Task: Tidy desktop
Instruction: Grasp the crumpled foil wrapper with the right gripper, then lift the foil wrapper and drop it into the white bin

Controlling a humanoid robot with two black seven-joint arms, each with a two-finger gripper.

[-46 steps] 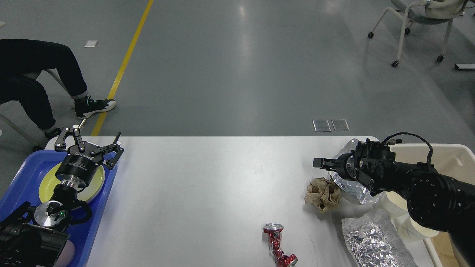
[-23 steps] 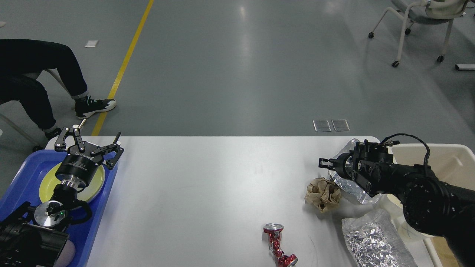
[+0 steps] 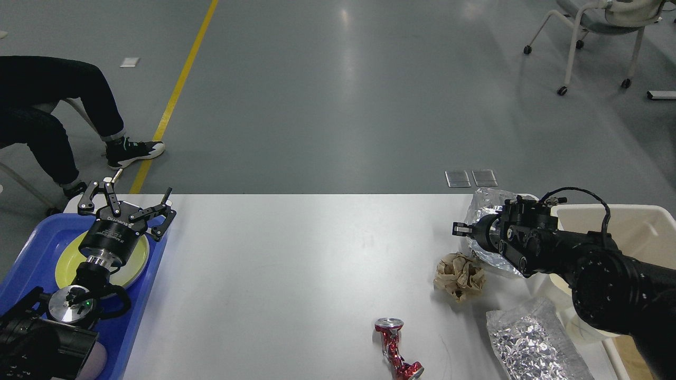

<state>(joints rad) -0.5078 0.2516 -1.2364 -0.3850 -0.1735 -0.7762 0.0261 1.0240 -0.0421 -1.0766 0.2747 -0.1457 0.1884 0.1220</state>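
Note:
The white desktop (image 3: 296, 274) holds a crumpled brown paper ball (image 3: 459, 275), a crushed red can (image 3: 396, 348) and a silver foil bag (image 3: 533, 345) at the front right. My right gripper (image 3: 460, 230) is at the far right, shut on a second silver foil bag (image 3: 483, 203) that stands raised at the table's back edge. My left gripper (image 3: 127, 203) is open and empty, above a yellow plate (image 3: 66, 264) in the blue tray (image 3: 31, 248) at the left.
A beige bin (image 3: 634, 221) stands at the right edge behind my right arm, with white cups (image 3: 581, 322) beside it. A seated person's legs (image 3: 53, 105) are at the far left, and a wheeled chair (image 3: 597, 31) at the far right.
The right gripper drew back slightly to the right, and the foil bag it holds rose and shifted towards the back edge. The left arm has not moved.

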